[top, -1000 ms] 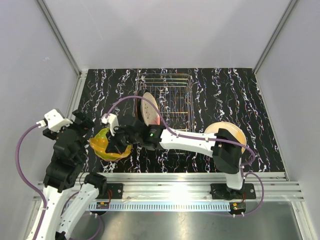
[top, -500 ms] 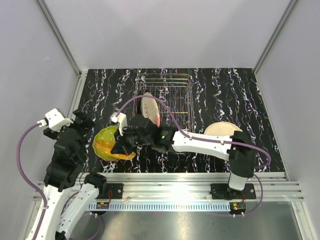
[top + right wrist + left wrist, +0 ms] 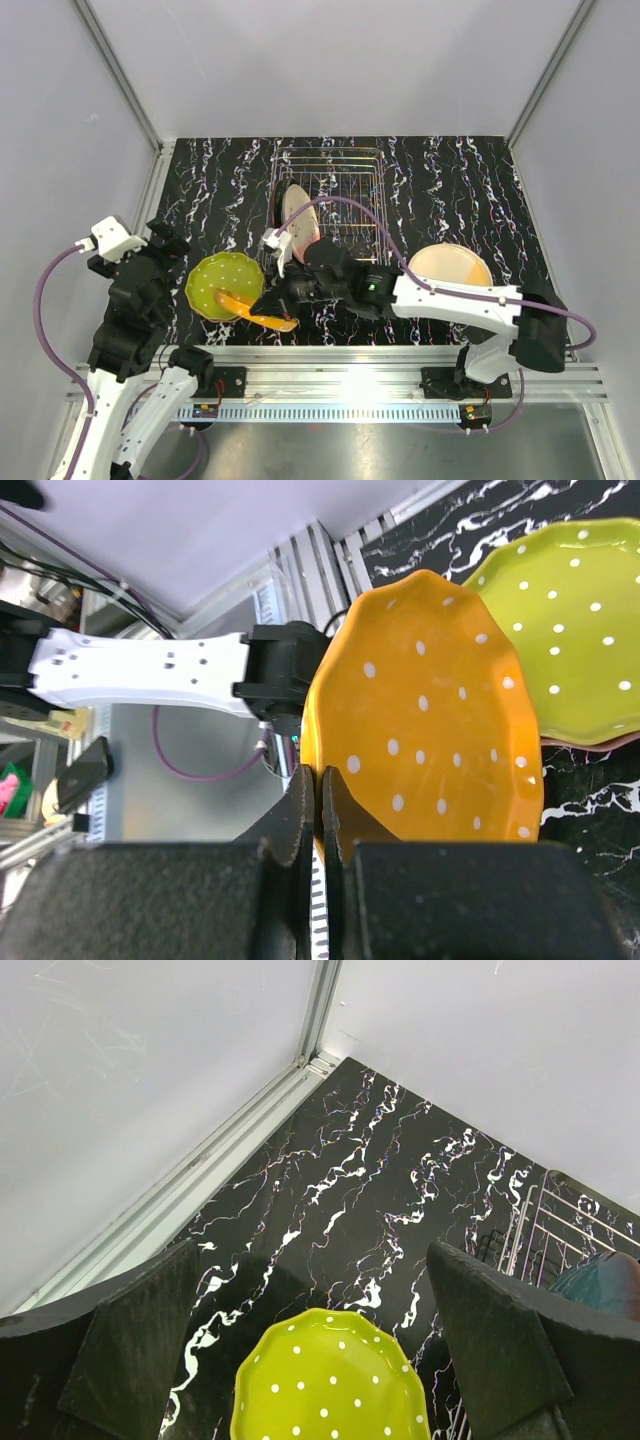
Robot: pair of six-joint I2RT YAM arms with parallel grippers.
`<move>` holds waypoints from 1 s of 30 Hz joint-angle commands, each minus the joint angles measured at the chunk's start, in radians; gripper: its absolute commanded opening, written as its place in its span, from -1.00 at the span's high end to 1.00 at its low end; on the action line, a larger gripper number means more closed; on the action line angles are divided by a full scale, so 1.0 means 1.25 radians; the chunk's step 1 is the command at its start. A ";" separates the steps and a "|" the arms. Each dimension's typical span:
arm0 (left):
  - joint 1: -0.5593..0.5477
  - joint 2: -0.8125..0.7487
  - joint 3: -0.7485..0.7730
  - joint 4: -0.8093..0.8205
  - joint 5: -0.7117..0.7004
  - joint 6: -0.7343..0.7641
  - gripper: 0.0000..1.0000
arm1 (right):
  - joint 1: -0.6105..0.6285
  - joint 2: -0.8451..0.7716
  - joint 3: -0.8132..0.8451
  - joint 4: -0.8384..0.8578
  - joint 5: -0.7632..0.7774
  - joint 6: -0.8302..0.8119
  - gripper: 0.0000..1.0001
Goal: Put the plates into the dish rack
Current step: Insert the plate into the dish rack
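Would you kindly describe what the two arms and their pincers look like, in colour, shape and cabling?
The left arm and the right arm have white tubular links and black joint housings, each trailing a purple cable. A small green light glows on the left one. The left pincer and the right pincer have flat matte black fingers.

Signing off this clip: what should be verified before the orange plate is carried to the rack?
1. Grip: right gripper shut on the orange plate at its rim: ok.
2. Separation: orange plate off the green plate: cannot tell; they overlap in both views.
3. Other arm: left gripper open, holding nothing: ok.
4. Room: dish rack has free slots: ok; the bars to the right of the cream plate standing at its left side are bare.
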 commanded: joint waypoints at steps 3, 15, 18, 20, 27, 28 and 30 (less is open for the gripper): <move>0.003 0.006 -0.005 0.021 0.003 0.000 -0.98 | -0.006 -0.177 -0.014 0.124 0.071 0.018 1.00; 0.003 0.009 -0.005 0.023 0.012 0.000 -0.98 | -0.070 -0.443 -0.130 0.041 0.271 0.021 1.00; 0.003 0.012 -0.005 0.023 0.020 0.000 -0.98 | -0.088 -0.482 -0.135 -0.007 0.374 0.019 1.00; 0.003 0.014 -0.005 0.023 0.023 0.000 -0.98 | -0.116 -0.490 -0.138 -0.020 0.424 0.020 1.00; 0.003 0.023 -0.005 0.023 0.028 0.003 -0.98 | -0.261 -0.436 -0.138 0.027 0.409 0.078 1.00; 0.003 0.025 -0.005 0.023 0.029 0.004 -0.98 | -0.272 -0.425 -0.138 0.041 0.403 0.092 1.00; 0.003 0.027 -0.005 0.023 0.033 0.004 -0.98 | -0.303 -0.392 -0.129 0.079 0.387 0.109 1.00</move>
